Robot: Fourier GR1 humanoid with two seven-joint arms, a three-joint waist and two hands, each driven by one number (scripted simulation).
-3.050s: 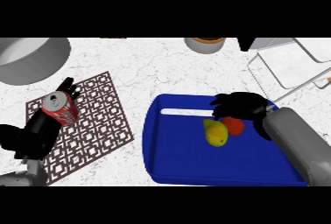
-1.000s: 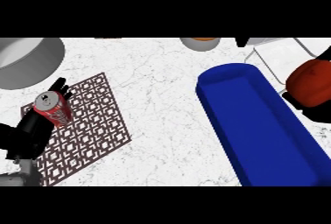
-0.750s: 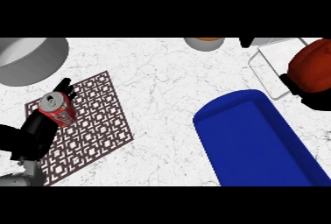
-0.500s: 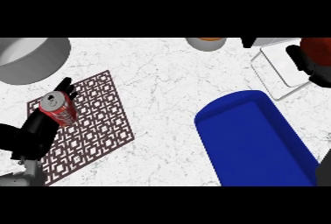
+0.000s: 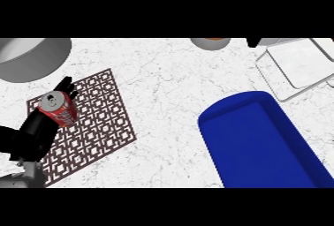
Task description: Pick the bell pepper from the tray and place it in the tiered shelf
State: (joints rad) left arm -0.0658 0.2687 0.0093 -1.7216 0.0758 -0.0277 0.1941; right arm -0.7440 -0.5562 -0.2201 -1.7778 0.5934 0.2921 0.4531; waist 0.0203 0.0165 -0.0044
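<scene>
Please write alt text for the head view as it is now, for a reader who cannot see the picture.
A blue tray with nothing visible in it lies on a white marble counter at the right, below a white wire tiered shelf in the top right corner. At the left, the robot's black left hand holds a red soda can above a brown lattice mat. No bell pepper or right hand shows.

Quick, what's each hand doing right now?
Left hand: closed around the can, holding it.
Right hand: not in view, so it cannot be told.
</scene>
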